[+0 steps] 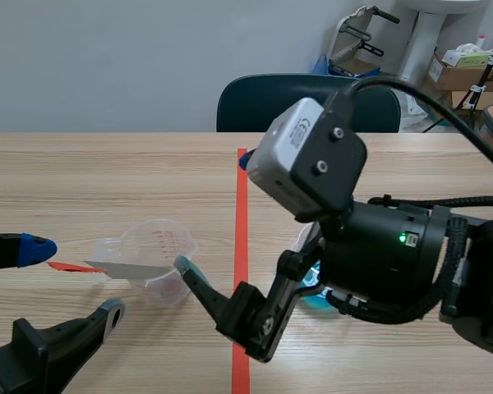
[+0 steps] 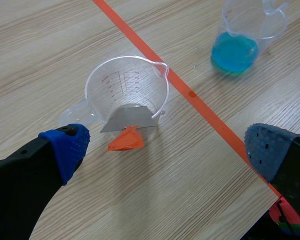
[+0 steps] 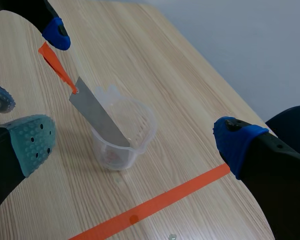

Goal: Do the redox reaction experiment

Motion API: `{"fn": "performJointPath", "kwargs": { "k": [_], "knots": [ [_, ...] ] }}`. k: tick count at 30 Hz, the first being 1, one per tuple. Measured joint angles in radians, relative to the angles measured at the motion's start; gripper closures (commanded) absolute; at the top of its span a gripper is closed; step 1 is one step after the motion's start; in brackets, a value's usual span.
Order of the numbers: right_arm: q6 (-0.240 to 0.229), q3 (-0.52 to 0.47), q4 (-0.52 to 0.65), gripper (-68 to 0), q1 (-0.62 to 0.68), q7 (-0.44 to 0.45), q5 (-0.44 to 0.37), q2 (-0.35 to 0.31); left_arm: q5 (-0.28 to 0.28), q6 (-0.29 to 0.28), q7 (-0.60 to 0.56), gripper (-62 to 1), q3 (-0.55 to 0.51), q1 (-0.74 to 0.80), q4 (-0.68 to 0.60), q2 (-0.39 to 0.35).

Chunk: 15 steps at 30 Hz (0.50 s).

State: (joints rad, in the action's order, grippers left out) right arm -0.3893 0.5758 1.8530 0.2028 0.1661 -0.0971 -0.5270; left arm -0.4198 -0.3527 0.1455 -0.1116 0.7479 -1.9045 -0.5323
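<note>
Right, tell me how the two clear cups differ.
The left cup shows no liquid, while the right cup holds blue liquid. The left cup has a metal strip leaning in it; the right cup has none. They stand on opposite sides of the tape line. Both are clear, upright plastic cups.

I see a clear cup (image 2: pixel 110 80) with red marks. The strip (image 2: pixel 130 120) is grey with an orange tag (image 2: pixel 126 140). The other cup (image 2: pixel 250 20) holds blue liquid (image 2: pixel 234 52). The surface (image 2: pixel 50 50) is pale wood grain, with an orange-red line (image 2: pixel 200 102).
</note>
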Motion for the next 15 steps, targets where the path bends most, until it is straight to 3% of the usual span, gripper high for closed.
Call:
{"fn": "performJointPath", "kwargs": {
  "k": [10, 12, 15],
  "knots": [
    [0.004, 0.118, -0.059, -67.9, -0.094, 0.001, 0.000, 0.002, 0.001, 0.029, -0.007, -62.3, 0.000, 0.000, 0.000, 0.000],
    [0.005, 0.134, -0.074, -67.9, -0.109, 0.000, 0.002, 0.013, 0.020, 0.067, -0.030, -62.3, 0.000, 0.008, 0.000, 0.000],
    [0.005, 0.159, -0.102, -67.9, -0.130, 0.000, 0.013, 0.035, 0.101, 0.114, -0.140, -62.3, -0.004, 0.052, 0.000, 0.000]
  ]
}}
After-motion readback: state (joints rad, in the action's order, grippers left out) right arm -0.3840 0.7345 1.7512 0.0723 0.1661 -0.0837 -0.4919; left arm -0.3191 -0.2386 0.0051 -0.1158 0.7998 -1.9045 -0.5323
